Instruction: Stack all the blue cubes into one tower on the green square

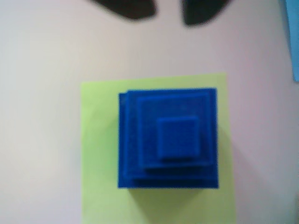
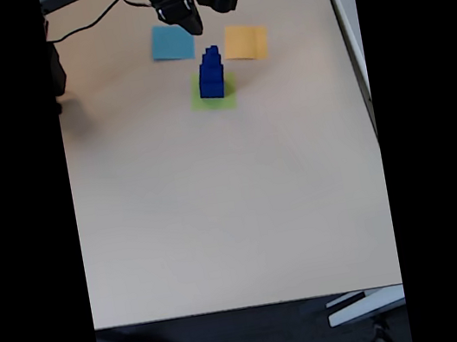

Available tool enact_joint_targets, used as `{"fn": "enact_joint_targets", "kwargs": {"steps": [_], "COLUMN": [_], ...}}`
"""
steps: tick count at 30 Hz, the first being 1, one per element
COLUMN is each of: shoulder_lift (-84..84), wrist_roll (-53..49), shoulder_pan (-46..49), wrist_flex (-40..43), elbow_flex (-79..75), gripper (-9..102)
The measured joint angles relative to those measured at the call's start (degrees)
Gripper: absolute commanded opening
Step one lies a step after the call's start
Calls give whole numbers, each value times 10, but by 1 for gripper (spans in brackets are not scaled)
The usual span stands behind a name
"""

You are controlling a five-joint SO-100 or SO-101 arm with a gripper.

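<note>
Wrist view looks straight down on the blue cubes (image 1: 168,138), stacked largest to smallest for stability on the green square (image 1: 100,154), hand (image 1: 169,10) open and empty above.

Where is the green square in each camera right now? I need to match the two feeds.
Wrist view: the green square fills the lower centre, running off the bottom edge, under the tower of blue cubes.
Fixed view: it lies at upper centre, between and just below the light-blue square and the orange square.
Shared landmark: the blue tower standing on it.
</note>
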Motion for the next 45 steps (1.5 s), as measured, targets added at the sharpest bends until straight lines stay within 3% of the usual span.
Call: {"fn": "enact_joint_targets", "kwargs": {"steps": [23, 32, 45], "shoulder_lift": [0, 0, 149], "wrist_roll": [12, -41, -127], "shoulder_pan": [-18, -18, -18], "wrist_flex": [-14, -27, -41], "elbow_flex": [14, 42, 266], "gripper": [0, 0, 0]}}
